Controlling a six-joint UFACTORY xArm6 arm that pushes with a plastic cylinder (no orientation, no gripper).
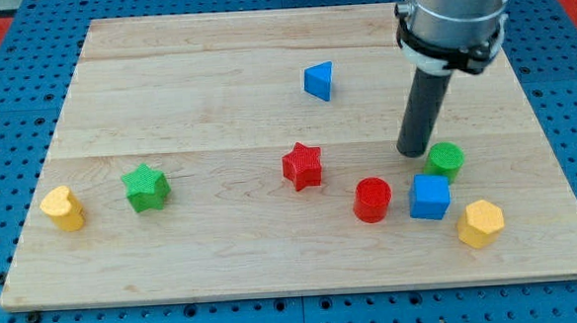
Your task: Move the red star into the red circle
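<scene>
Two ribbed red blocks, star [303, 166] & circle [373, 199], apart.

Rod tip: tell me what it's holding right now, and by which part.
Nothing is held. My tip has no way to grasp; it stands just left of the green circle, above the blue cube, away from the red star.

A single camera looks down at a slant from the near edge of the table [274, 271], fairly close.
</scene>
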